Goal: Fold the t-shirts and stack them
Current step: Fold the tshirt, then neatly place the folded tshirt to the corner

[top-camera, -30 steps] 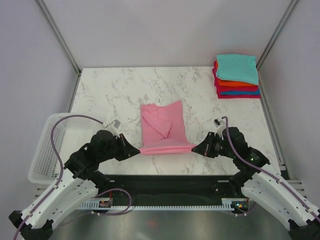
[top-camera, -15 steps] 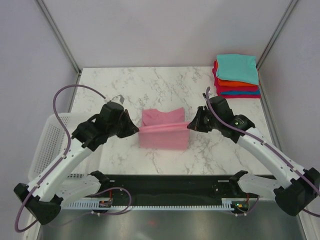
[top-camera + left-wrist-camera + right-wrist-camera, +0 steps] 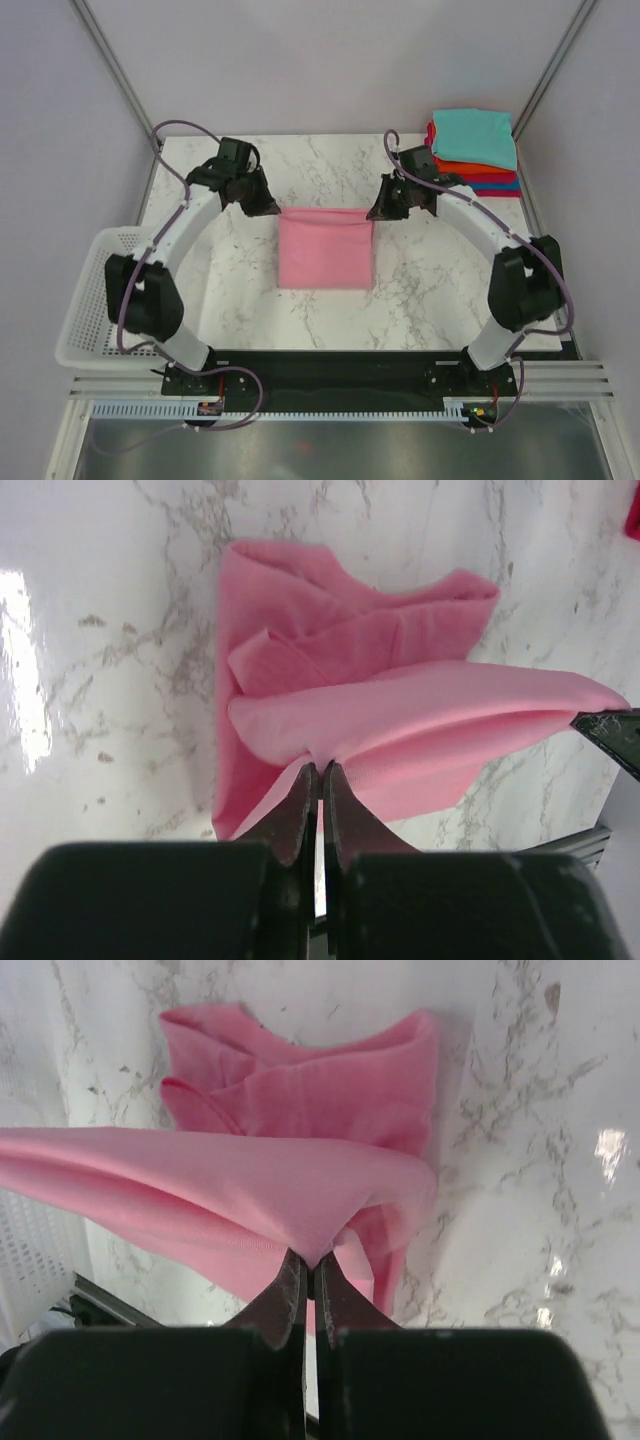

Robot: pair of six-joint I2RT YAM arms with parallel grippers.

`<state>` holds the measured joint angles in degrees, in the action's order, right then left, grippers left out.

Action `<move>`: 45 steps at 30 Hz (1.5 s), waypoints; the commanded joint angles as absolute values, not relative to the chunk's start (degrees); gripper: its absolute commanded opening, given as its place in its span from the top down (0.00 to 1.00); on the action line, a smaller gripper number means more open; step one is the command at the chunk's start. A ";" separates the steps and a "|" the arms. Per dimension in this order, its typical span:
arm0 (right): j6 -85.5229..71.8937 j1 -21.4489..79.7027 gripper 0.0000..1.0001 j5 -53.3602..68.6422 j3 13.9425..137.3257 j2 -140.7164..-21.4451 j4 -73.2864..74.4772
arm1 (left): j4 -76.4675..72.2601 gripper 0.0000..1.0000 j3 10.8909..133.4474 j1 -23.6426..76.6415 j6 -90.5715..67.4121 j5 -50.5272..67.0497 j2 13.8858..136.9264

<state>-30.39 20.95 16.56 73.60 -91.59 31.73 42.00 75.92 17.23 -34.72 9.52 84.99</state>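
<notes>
The pink t-shirt (image 3: 325,250) lies folded in a rectangle at the middle of the marble table. My left gripper (image 3: 272,208) is shut on its far left corner, seen pinched between the jaws in the left wrist view (image 3: 320,768). My right gripper (image 3: 375,212) is shut on the far right corner, pinched in the right wrist view (image 3: 308,1258). The pink cloth (image 3: 400,710) sags between the two grippers over its lower layers (image 3: 300,1090). A stack of folded shirts, teal (image 3: 475,135) on top with orange, blue and red beneath, sits at the far right corner.
A white mesh basket (image 3: 85,300) stands off the table's left near edge. Metal frame posts rise at the far corners. The black arm base rail (image 3: 330,370) runs along the near edge.
Both grippers carried the near edge of the pink shirt up and over to the far edge, folding it in half. The arms now reach far across the table.
</notes>
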 commanded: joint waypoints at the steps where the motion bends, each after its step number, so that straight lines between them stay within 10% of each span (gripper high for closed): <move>1: -26.02 18.02 1.00 18.01 81.72 -101.31 30.94 | 40.69 0.98 86.46 13.45 -28.13 12.13 98.58; 7: -22.24 14.86 0.11 18.81 108.43 -122.33 40.77 | 53.73 0.39 119.21 9.93 -25.85 21.97 129.08; 14: -22.85 14.15 0.02 21.69 91.65 -112.61 31.31 | 55.20 0.28 122.97 10.28 -22.68 24.17 125.45; 26: -27.77 15.03 0.02 32.52 74.09 -117.23 9.49 | 42.63 0.30 78.69 10.90 -21.97 22.32 88.62; 32: -30.48 18.89 0.14 32.87 71.55 -121.20 5.20 | 40.61 0.30 62.33 10.90 -22.24 20.57 71.83; 41: -37.62 18.72 0.94 41.03 62.32 -122.87 -14.23 | 37.27 0.30 48.09 10.90 -21.45 20.92 64.34; 45: -30.46 16.53 1.00 43.33 65.29 -118.66 -6.21 | 37.44 0.31 47.55 10.90 -22.41 21.79 60.74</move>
<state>-36.51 17.80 42.26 64.66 -120.51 -12.36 40.23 47.05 10.76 -23.88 21.08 64.79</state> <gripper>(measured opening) 0.035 0.698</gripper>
